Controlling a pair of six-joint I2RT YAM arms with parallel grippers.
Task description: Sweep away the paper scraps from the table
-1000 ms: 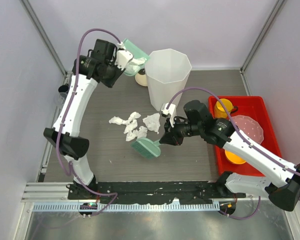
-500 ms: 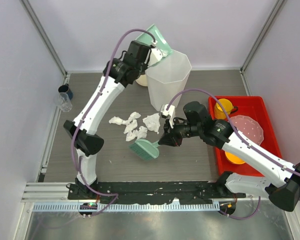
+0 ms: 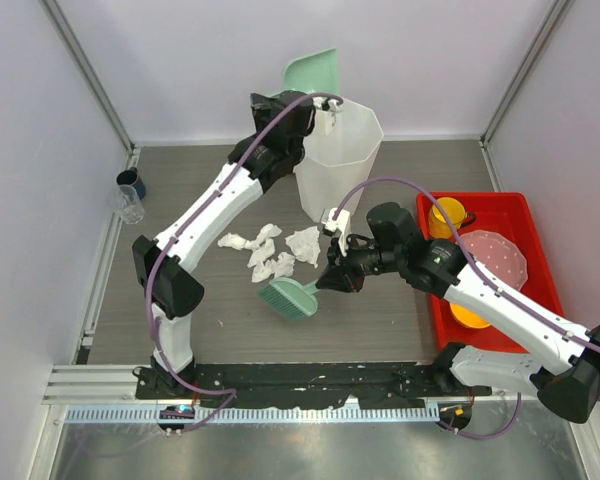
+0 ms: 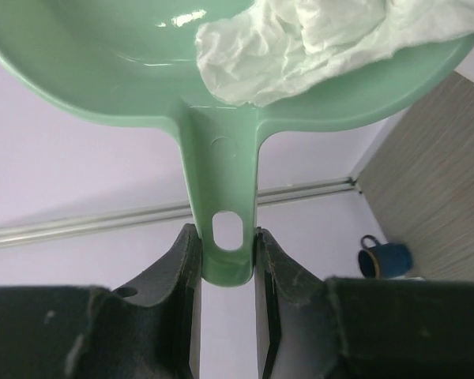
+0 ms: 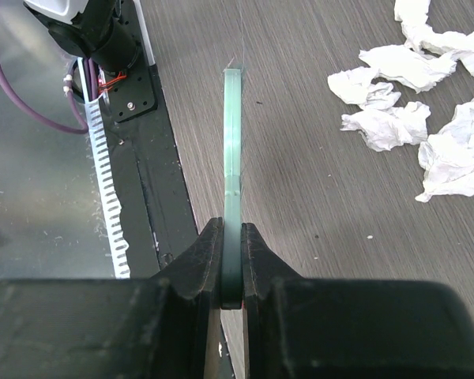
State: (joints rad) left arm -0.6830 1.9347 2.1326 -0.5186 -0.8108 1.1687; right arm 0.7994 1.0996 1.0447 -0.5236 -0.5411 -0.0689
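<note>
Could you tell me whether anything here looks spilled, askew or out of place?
Only the paper scraps littering the table beside the brush. The dustpan tilts steeply by the bin, but the left gripper holds it. Nothing looks damaged.

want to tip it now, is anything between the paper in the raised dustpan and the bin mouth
Nothing visible does. The dustpan with the paper hangs at the far-left rim of the open white bin, with only air between.
</note>
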